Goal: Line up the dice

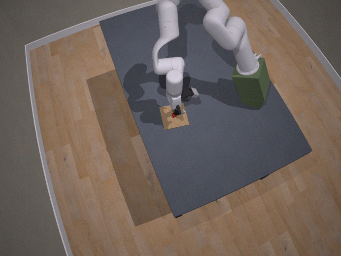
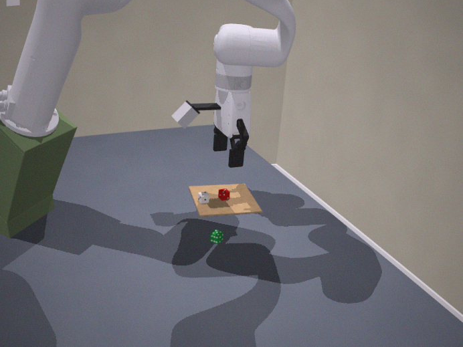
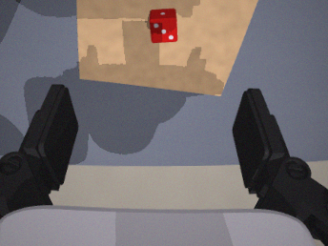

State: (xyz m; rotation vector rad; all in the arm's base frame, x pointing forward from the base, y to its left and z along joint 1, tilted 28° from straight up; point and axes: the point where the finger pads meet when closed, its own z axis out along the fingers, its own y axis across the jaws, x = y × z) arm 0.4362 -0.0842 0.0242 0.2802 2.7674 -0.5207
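While hanging above the tan mat [image 2: 243,204], gripper [image 2: 231,150] spread fully wide, jaws apart with nothing between them, both black fingers framing bare grey table [image 2: 116,304] in the wrist view. No brand, label or readable writing anywhere; only pips on the dice for marking. White die [image 2: 203,197] flat on the mat, at the side toward the green pedestal [image 2: 27,177], black pips visible in the exterior view. Red die [image 2: 223,194] just beside it on the mat, not touching, white pips on its faces, one on one face and three on another in the wrist view. Green die [image 2: 216,236] off the mat, on the grey table in the arm's shadow, near the mat's front edge in the exterior view, white pips on its faces. Nothing by way of containers; mat alone bearing things, holding the white and red dice only, lying flat. Small pale camera box [image 2: 185,114] on a black bracket sticking out from the wrist. From the top, mat [image 1: 182,122] partly hidden under the wrist, red die [image 1: 173,115] a mere speck beside the fingers, white arm [image 1: 167,28] arching over from the pedestal [image 1: 251,88].
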